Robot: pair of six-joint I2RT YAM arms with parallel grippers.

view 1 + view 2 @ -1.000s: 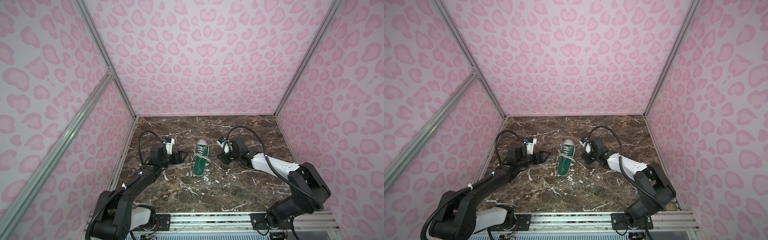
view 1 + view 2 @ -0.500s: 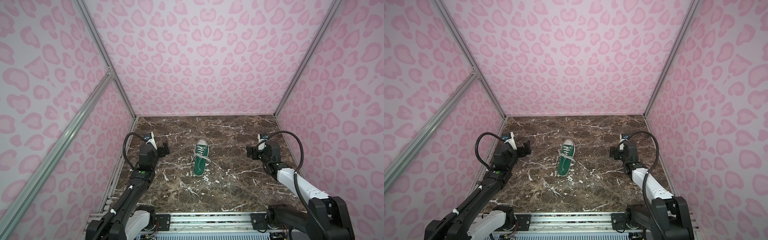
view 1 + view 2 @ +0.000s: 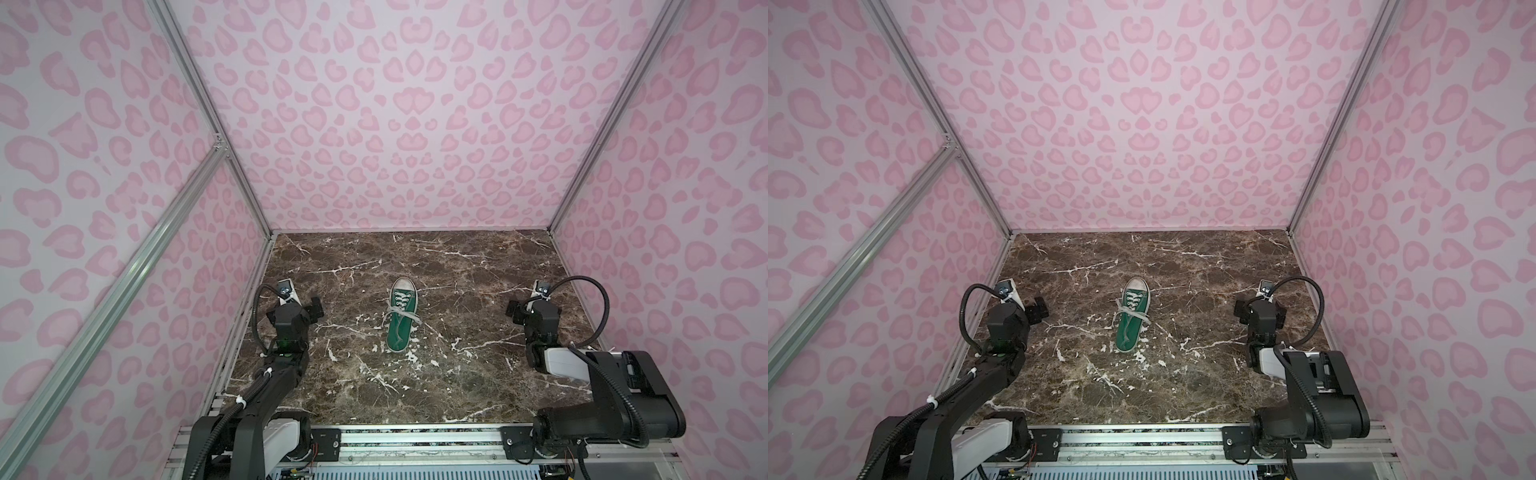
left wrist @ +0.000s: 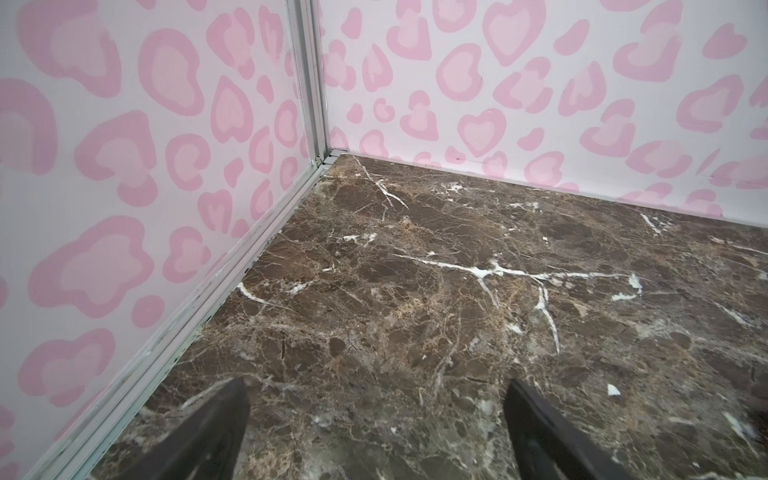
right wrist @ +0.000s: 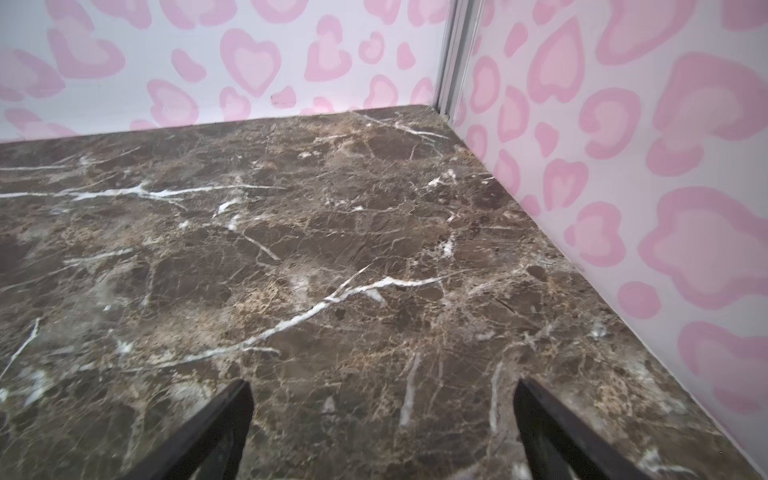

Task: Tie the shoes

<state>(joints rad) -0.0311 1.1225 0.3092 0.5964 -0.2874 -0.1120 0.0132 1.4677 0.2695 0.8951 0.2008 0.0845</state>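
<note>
The shoe (image 3: 401, 318) (image 3: 1133, 316), a small green low-top sneaker with a white toe cap, lies in the middle of the marble floor in both top views, toe toward the back wall. Its white laces (image 3: 402, 315) cross over the tongue, and short ends stick out on both sides. My left gripper (image 3: 300, 306) (image 4: 376, 386) is far left of the shoe, near the left wall, open and empty. Near the right wall is my right gripper (image 3: 533, 308) (image 5: 382, 386), also open and empty. Neither wrist view shows the shoe.
Pink heart-patterned walls (image 3: 399, 124) close in the brown marble floor (image 3: 415, 386) on three sides, with aluminium posts at the corners. The arm bases sit on a metal rail (image 3: 415, 436) along the front edge.
Both arms have pulled away from the shoe, the left one toward the left wall and the right one toward the right wall. The right gripper has opened. The shoe has not moved.
</note>
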